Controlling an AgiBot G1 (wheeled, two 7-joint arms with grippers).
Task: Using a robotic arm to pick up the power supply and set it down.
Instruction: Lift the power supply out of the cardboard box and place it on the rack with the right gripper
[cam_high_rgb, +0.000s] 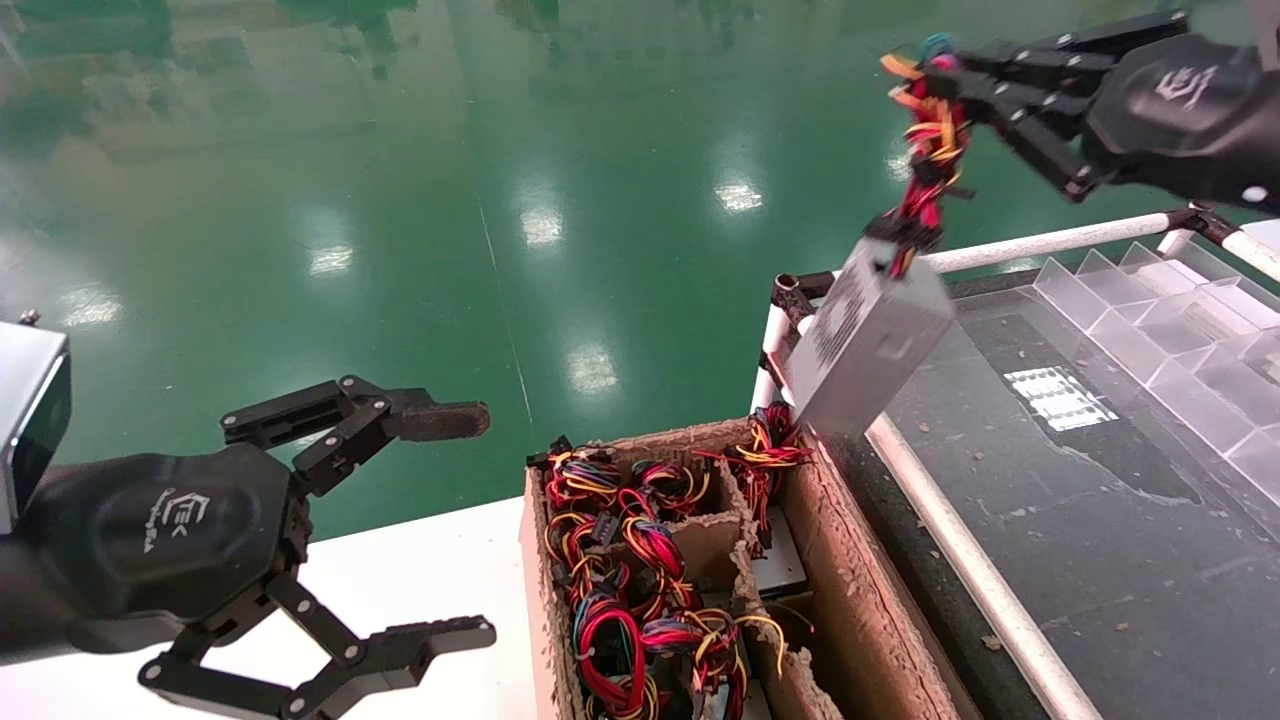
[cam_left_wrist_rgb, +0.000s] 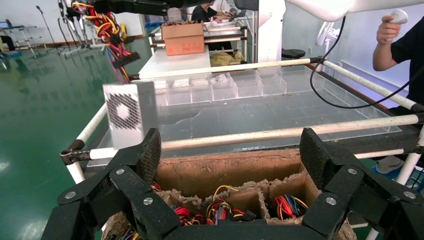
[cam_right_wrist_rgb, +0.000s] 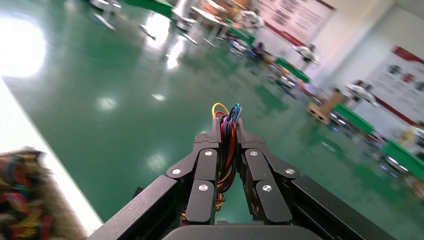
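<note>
The power supply (cam_high_rgb: 868, 340), a silver-grey metal box, hangs tilted in the air over the corner of the framed table, dangling by its red, yellow and black wire bundle (cam_high_rgb: 928, 140). My right gripper (cam_high_rgb: 940, 70) at the upper right is shut on that bundle; in the right wrist view the wires (cam_right_wrist_rgb: 227, 145) are pinched between its fingers (cam_right_wrist_rgb: 207, 165). In the left wrist view the box (cam_left_wrist_rgb: 130, 119) shows its vent grille. My left gripper (cam_high_rgb: 470, 525) stands open at the lower left, holding nothing, to the left of the cardboard box.
A worn cardboard box (cam_high_rgb: 850, 590) with dividers holds several more wired units (cam_high_rgb: 620, 570). Right of it lies a dark table (cam_high_rgb: 1100, 540) framed by white tubes (cam_high_rgb: 960, 560), with clear plastic bins (cam_high_rgb: 1180, 340) at its far side. A white surface (cam_high_rgb: 420, 590) lies below my left gripper.
</note>
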